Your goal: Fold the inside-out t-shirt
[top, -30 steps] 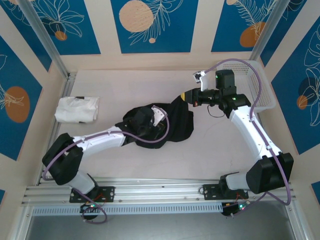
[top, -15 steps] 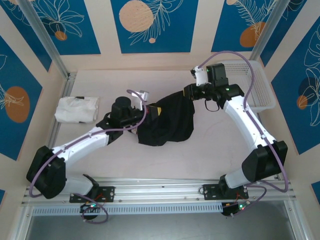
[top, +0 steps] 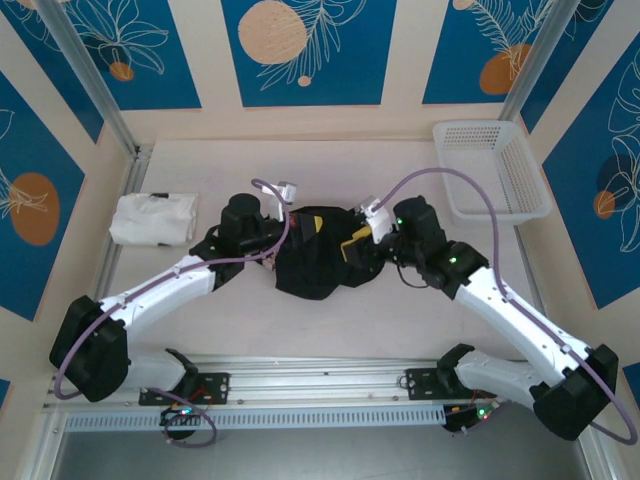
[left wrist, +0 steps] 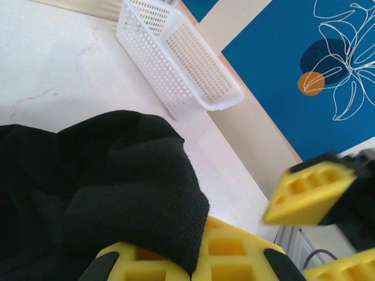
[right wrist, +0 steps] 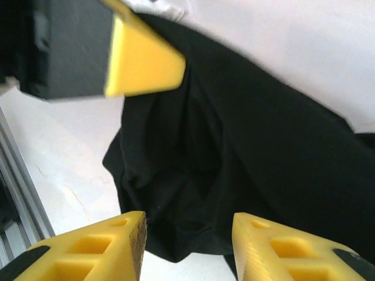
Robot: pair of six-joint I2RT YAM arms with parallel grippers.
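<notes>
The inside-out t-shirt (top: 318, 262) is a black bunched heap in the middle of the table. My left gripper (top: 303, 225) reaches in at the heap's back left edge. In the left wrist view a thin layer of the black cloth (left wrist: 117, 193) is pinched between its shut yellow fingers (left wrist: 234, 252). My right gripper (top: 355, 248) hovers at the heap's right side. Its yellow fingers (right wrist: 105, 249) stand apart above the dark cloth (right wrist: 252, 146), with nothing between them. One yellow finger of the left gripper (right wrist: 143, 61) shows at the top left of the right wrist view.
A white folded garment (top: 152, 218) lies at the far left of the table. A white mesh basket (top: 490, 170) stands at the back right, also seen as the basket (left wrist: 181, 58) behind the cloth. An aluminium rail (top: 320, 385) runs along the near edge.
My right gripper let go of the shirt's lifted edge, opened and swung from the back right toward the centre. The stretched shirt dropped into a bunch. The left gripper closed on it.
</notes>
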